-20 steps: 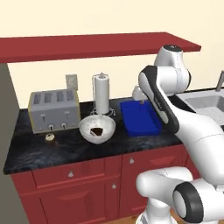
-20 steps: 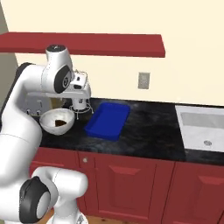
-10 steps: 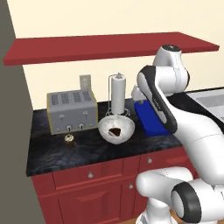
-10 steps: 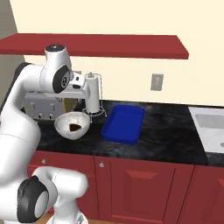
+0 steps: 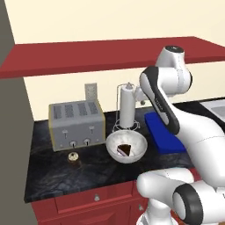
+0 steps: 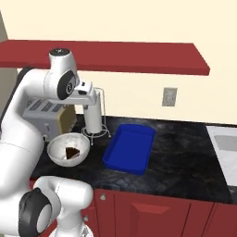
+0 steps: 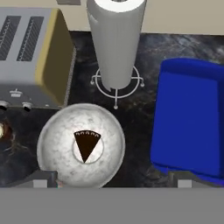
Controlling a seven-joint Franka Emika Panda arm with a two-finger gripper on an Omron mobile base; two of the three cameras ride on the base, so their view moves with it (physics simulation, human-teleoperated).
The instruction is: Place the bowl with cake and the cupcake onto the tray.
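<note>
Gripper state cannot be told; the hand hangs high over the counter [image 5: 52, 176]. Below it, the bowl with cake [image 7: 81, 146] sits beside the blue tray [image 7: 192, 118], the cupcake [image 5: 73, 157] by the toaster [image 5: 77, 124]. Judged: approach step; next, descend to the bowl's rim.

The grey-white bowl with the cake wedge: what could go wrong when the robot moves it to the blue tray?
The wide grey-white bowl with the dark cake wedge stands close to the white paper towel roll on its wire holder, so the arm might knock the roll. The flat blue tray has a raised rim; the bowl could catch on it and tip. The tiny brown cupcake beside the silver toaster may be bumped.
</note>
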